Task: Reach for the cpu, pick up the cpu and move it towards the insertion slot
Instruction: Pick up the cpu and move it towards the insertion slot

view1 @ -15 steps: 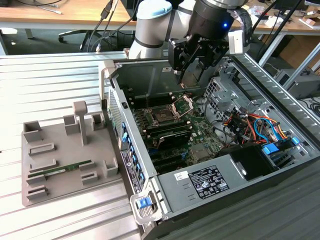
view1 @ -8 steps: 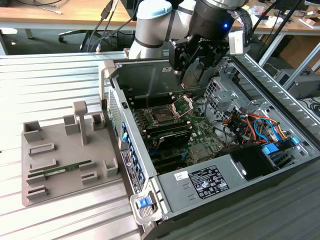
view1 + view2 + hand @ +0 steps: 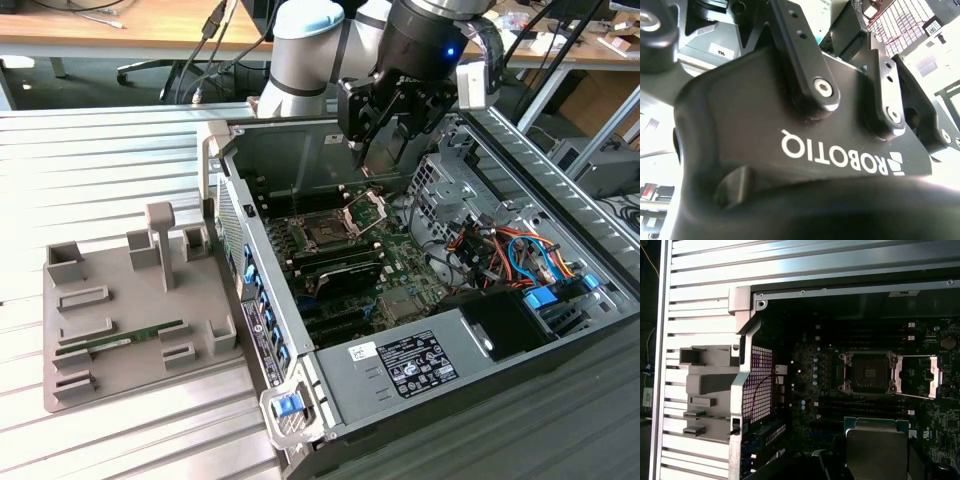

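overhead, hand [image 3: 385,150] pointing down inside the open case, clamped on the cpu [image 3: 876,450], near the insertion slot [image 3: 869,372]

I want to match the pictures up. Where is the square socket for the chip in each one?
Exterior view: the insertion slot sits mid-board inside the open case, under the tool.
First wrist view: the insertion slot lies beyond the cpu.
Second wrist view: the tool's black body is in front of the camera.
Shared landmark: the grey holder beside the case.
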`<state>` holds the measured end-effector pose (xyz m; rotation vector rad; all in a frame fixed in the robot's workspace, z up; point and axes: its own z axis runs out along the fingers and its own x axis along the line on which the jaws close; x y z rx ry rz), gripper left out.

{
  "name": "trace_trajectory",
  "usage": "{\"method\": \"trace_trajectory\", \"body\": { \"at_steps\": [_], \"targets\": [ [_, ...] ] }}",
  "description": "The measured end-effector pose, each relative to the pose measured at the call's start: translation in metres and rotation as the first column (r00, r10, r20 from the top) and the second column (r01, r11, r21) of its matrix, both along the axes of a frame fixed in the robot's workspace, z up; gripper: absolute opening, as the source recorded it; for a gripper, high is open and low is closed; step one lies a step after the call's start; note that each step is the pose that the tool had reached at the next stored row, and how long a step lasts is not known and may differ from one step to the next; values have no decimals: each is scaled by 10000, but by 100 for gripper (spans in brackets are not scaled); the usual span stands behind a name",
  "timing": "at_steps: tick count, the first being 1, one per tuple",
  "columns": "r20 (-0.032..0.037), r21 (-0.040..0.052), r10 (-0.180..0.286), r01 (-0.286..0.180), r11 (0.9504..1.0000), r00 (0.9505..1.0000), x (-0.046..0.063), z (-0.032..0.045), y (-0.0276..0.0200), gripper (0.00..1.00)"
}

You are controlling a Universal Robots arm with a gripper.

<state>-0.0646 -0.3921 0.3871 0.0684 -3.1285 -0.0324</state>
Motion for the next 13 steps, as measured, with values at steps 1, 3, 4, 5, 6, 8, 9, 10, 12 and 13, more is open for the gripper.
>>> {"method": "trace_trajectory", "body": {
  "at_steps": [1,3,4,5,6,8,9,10,12,13],
  "targets": [
    [0,0,0,0,10000,10000,1,-1,2,55],
    [0,0,0,0,10000,10000,2,-2,4,55],
    [0,0,-1,1,10000,10000,3,-3,5,55],
    [1,1,-3,3,10000,10000,4,-5,7,55],
    [0,0,-2,2,10000,10000,6,-6,7,55],
    [0,0,-1,1,10000,10000,9,-8,9,55],
    [0,1,0,0,10000,10000,12,-10,10,55],
    [0,0,0,0,10000,10000,14,-11,11,55],
    [0,0,0,0,10000,10000,18,-14,12,55],
    [0,0,0,0,10000,10000,19,-14,13,55]
  ]
}}
